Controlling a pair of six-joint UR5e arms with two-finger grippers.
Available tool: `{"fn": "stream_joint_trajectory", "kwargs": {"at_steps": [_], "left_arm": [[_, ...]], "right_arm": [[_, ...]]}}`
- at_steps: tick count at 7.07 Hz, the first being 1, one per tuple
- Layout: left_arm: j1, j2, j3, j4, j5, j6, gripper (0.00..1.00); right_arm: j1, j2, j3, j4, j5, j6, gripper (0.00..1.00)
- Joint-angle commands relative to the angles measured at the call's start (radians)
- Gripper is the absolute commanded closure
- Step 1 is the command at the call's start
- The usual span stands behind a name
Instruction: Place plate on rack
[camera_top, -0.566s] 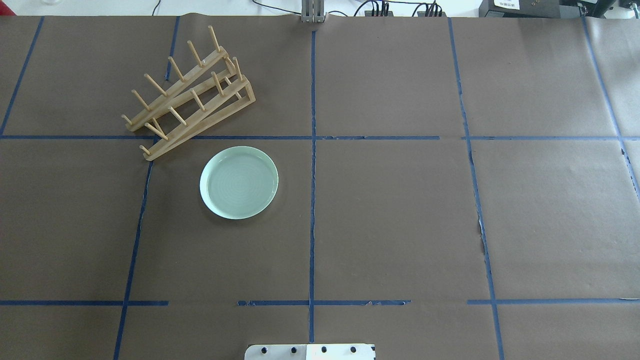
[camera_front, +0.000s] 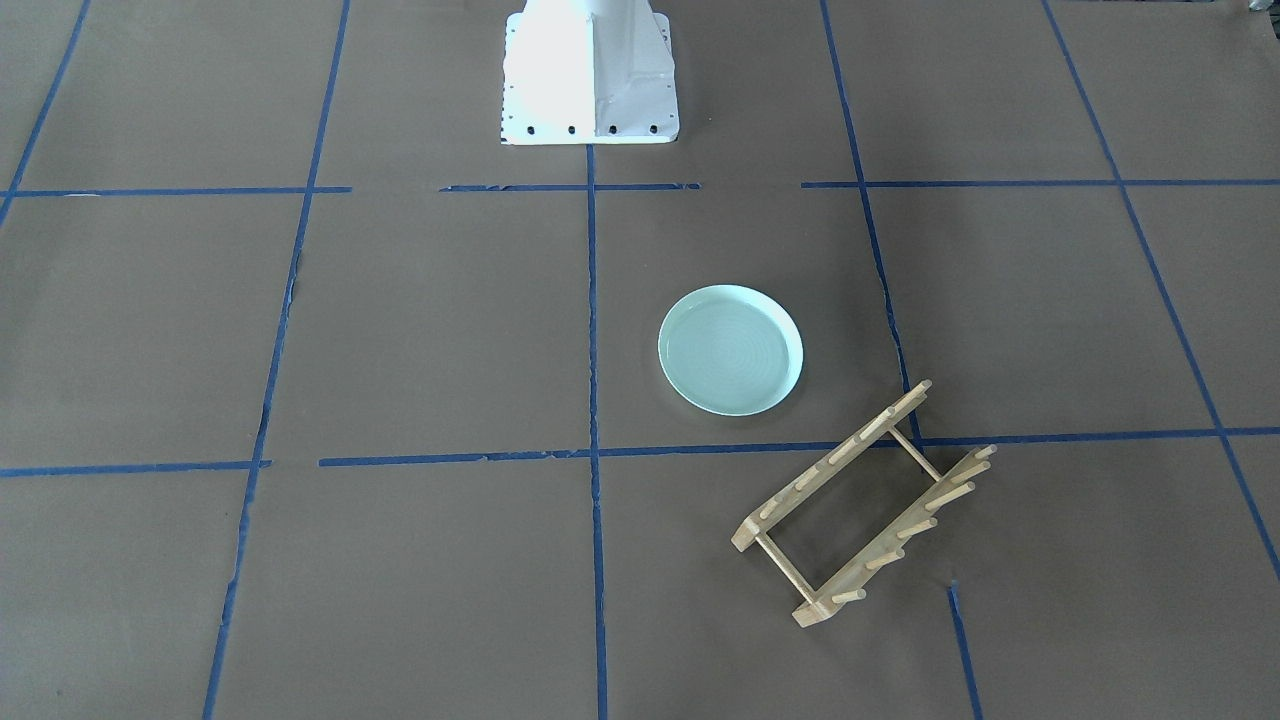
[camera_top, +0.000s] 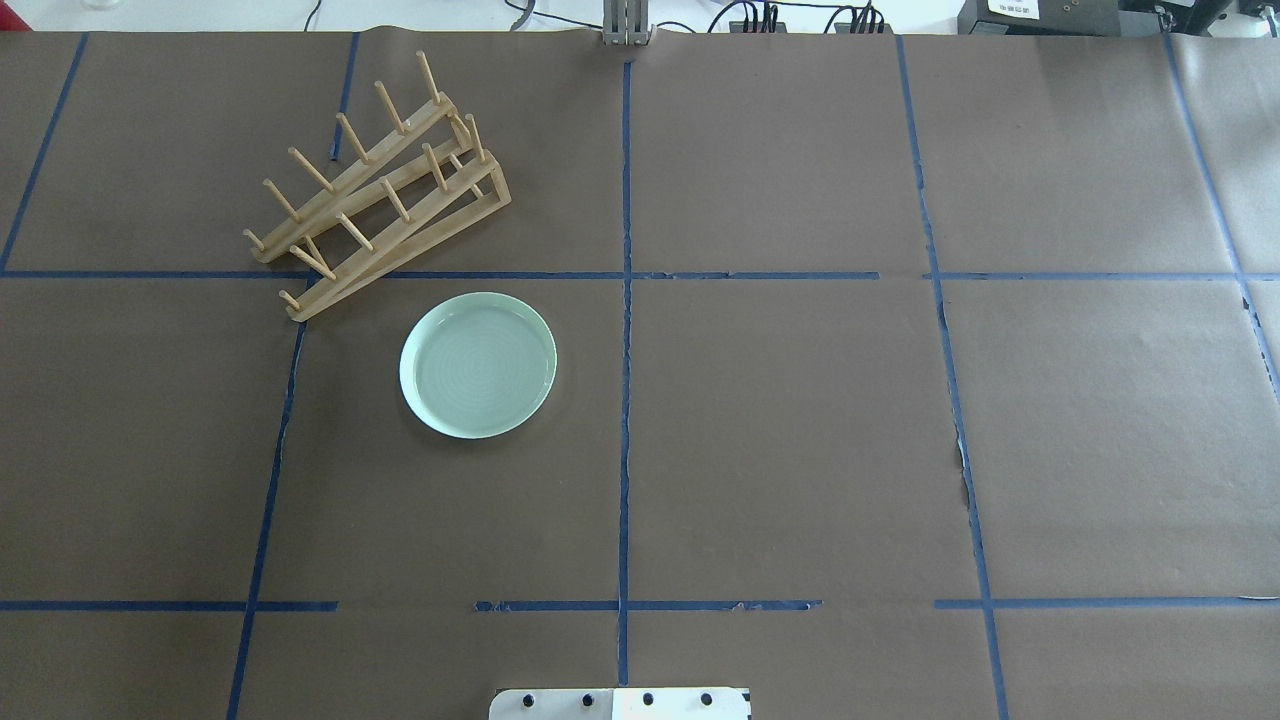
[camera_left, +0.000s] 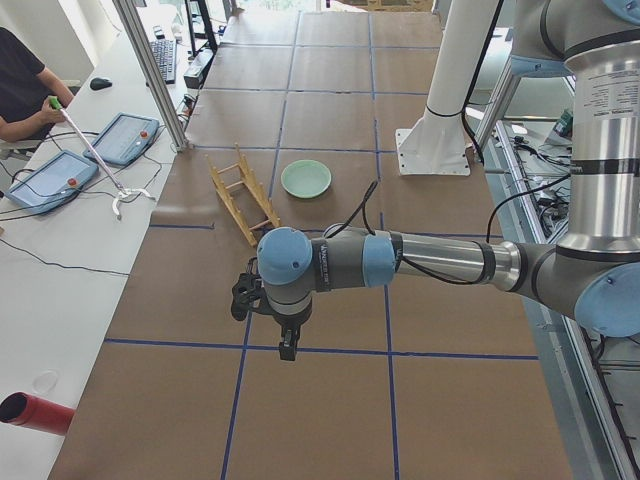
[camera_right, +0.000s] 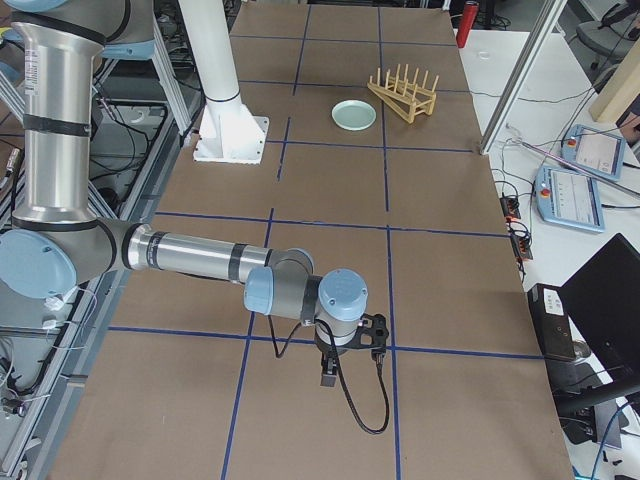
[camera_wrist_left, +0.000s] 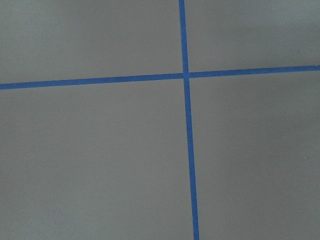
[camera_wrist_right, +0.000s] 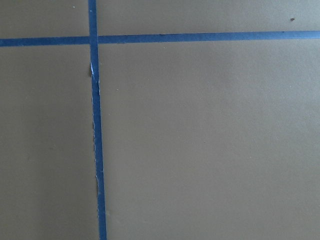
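1. My left gripper (camera_left: 287, 349) shows only in the exterior left view. It hangs fingers-down over the brown paper table (camera_top: 800, 430), well above a blue tape line (camera_left: 330, 350). I cannot tell how wide the fingers stand, but they hold nothing.
2. My right gripper (camera_right: 327, 378) shows only in the exterior right view. It also points down, near a tape crossing at the table's other end. Opening width: cannot tell. Grasp: holding nothing.
3. Both wrist cameras show only paper and crossing tape, with no fingers in frame.
4. The plate (camera_top: 478, 365) lies flat on the table, rim up, on my left half, just left of the centre tape line.
5. The rack (camera_top: 440, 225) stands on the table beyond the plate from my base (camera_top: 620, 703) and a little further left. Its pegs point up and it is set diagonal to the tape grid.
6. The plate sits near the rack's nearer rail, apart from it and not touching.
7. Both grippers are well apart from the plate and the rack.
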Motion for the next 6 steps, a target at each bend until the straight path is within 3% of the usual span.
{"fn": "stream_joint_trajectory", "kwargs": {"at_steps": [1, 2, 3, 4, 5, 6], "left_arm": [[0.002, -0.005, 0.009, -0.025, -0.005, -0.001, 0.0], [0.002, -0.007, 0.044, -0.057, -0.005, -0.001, 0.0], [-0.004, 0.037, 0.009, -0.088, -0.004, -0.008, 0.0], [0.014, 0.045, 0.062, -0.181, -0.016, -0.004, 0.0], [0.029, 0.051, 0.065, -0.288, -0.025, -0.058, 0.0], [0.113, 0.047, 0.018, -0.313, -0.027, -0.225, 0.0]], "right_arm": [[0.0, 0.0, 0.0, 0.0, 0.0, 0.0, 0.0], [0.0, 0.0, 0.0, 0.0, 0.0, 0.0, 0.0], [0.0, 0.0, 0.0, 0.0, 0.0, 0.0, 0.0], [0.0, 0.0, 0.0, 0.0, 0.0, 0.0, 0.0], [0.0, 0.0, 0.0, 0.0, 0.0, 0.0, 0.0], [0.0, 0.0, 0.0, 0.0, 0.0, 0.0, 0.0]]}}
